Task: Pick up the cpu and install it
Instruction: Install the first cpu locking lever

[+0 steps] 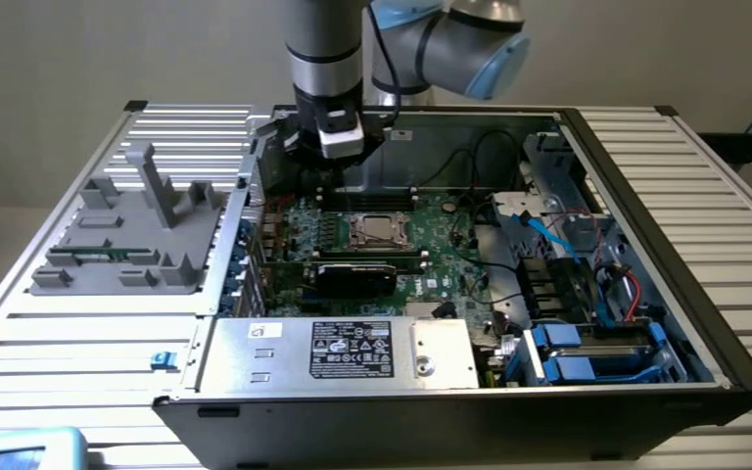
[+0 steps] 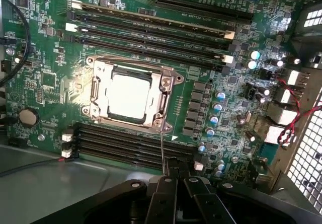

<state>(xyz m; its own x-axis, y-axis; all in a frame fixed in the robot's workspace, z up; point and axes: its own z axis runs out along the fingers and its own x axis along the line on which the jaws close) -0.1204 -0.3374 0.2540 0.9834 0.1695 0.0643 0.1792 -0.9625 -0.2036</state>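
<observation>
My gripper (image 2: 176, 176) hangs above the motherboard (image 2: 55, 58) inside the open computer case, its two black fingers (image 2: 193, 183) shut together. A thin grey line runs from the fingertips up to the near corner of the socket; I cannot tell what it is. The silver socket frame (image 2: 130, 94) lies flat between the memory slots, with a pale shiny square at its centre. Whether that square is the cpu I cannot tell. In the exterior view the gripper (image 1: 337, 147) sits over the back of the case, behind the socket (image 1: 376, 230).
Long memory slots (image 2: 151, 32) run on both sides of the socket. A grey tray (image 1: 128, 235) with upright posts and a green memory stick (image 1: 95, 257) stands on the exterior view's left. The power supply (image 1: 337, 351) fills the case front; drive bays and cables (image 1: 586, 284) crowd the exterior view's right.
</observation>
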